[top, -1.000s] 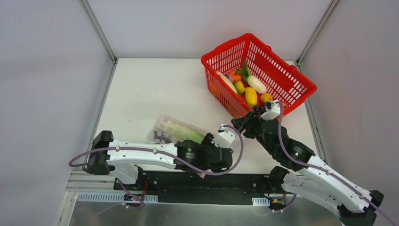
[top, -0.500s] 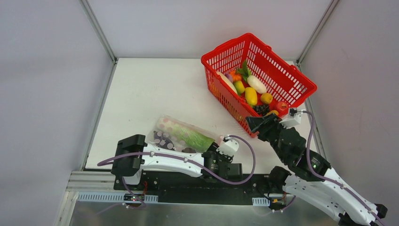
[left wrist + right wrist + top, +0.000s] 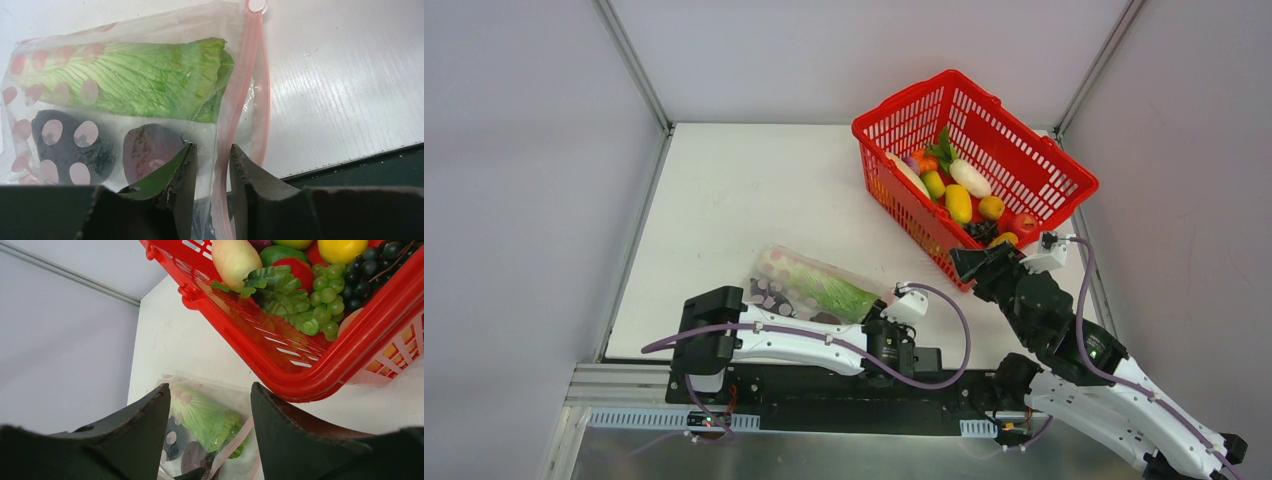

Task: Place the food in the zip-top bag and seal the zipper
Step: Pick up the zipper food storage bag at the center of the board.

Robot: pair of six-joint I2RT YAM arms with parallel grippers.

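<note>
Zip-top bag (image 3: 806, 286) lengthwise left-right, zipper (image 3: 239, 95) rightward

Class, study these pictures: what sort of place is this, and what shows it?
Probably a robot test cell, not a kitchen: plain grey walls enclose a white table, a left arm and a right arm are bolted at its near edge, and a red basket holds toy food.
</note>
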